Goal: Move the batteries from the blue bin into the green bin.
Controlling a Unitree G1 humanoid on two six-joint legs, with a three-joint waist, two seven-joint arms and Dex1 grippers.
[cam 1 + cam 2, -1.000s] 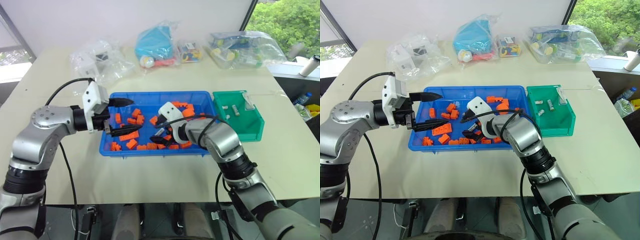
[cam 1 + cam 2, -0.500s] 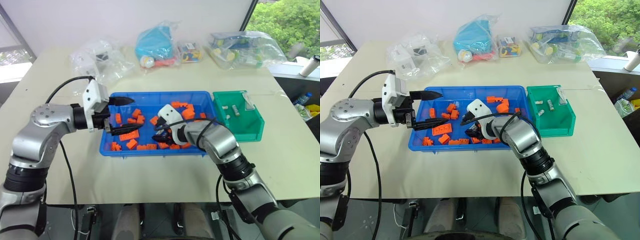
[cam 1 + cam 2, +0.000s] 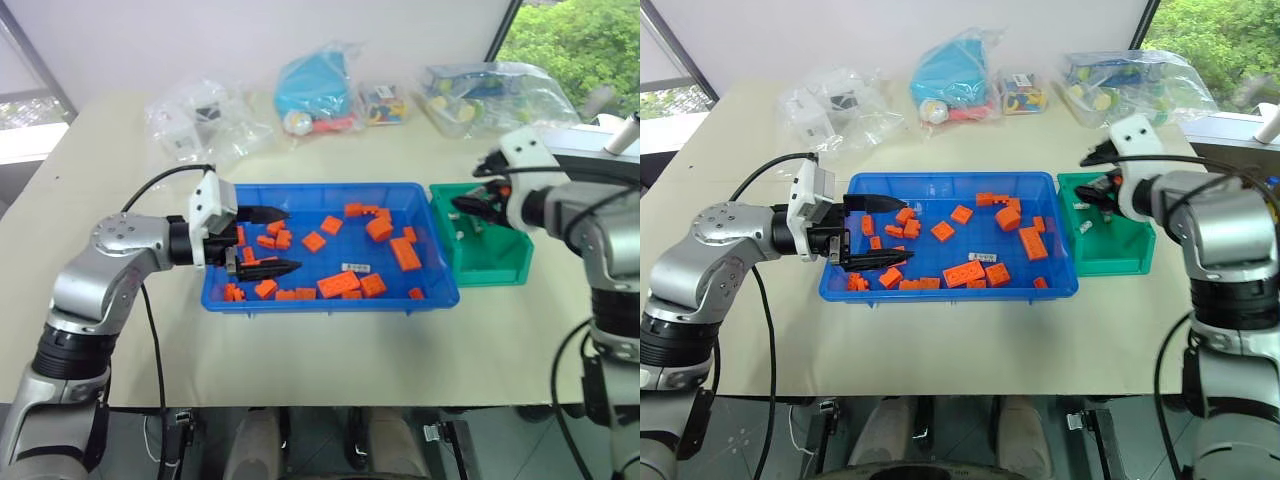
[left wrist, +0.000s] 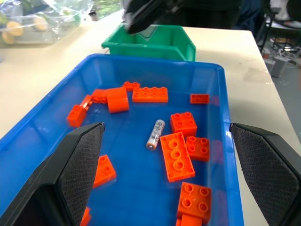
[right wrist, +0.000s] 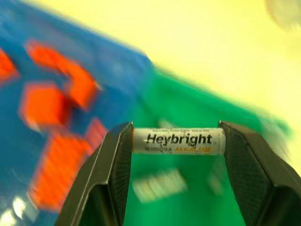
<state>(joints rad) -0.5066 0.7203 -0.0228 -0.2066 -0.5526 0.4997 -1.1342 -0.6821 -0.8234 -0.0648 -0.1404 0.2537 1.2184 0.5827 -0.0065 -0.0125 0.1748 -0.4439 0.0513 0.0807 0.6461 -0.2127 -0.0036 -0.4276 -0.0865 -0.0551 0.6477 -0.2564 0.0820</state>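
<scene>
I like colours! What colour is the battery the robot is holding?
Silvery white with black and orange writing, seen best in the right wrist view: the battery.

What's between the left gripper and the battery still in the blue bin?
Left wrist view: bare blue bin floor runs from the left gripper to the battery. Orange bricks flank it.

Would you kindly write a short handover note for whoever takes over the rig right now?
Right gripper: shut on a battery gripped end to end, held over the green bin.
Left gripper: open, empty, hovering over the left end of the blue bin.
Done: at least two batteries already lie in the green bin.
Left: release the held battery into the green bin, then fetch the battery lying among the orange bricks in the blue bin. Check for others hidden under the bricks.
</scene>
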